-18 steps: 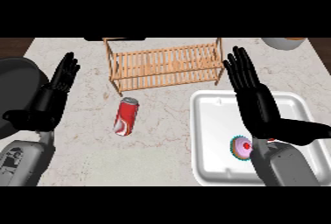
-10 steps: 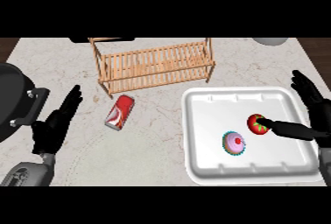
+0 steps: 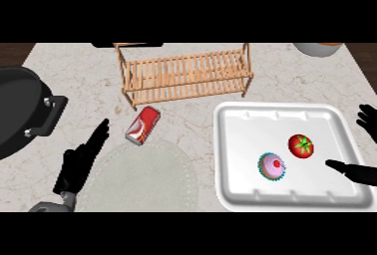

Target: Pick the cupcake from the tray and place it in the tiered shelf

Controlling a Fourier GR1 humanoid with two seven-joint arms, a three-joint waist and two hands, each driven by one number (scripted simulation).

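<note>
On the tabletop (image 3: pixel 74 74), the tiered shelf (image 3: pixel 185 73) stands at the back — the tray (image 3: pixel 243 124) in front-right holds the cupcake (image 3: pixel 272 166) beside a tomato (image 3: pixel 301 146); a can (image 3: pixel 143 125) lies left.

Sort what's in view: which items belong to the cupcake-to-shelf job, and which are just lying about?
Job: cupcake, white tray, wooden tiered shelf, right hand.

Lying about: tomato, red soda can, black pan, grey mat, bowl.
</note>
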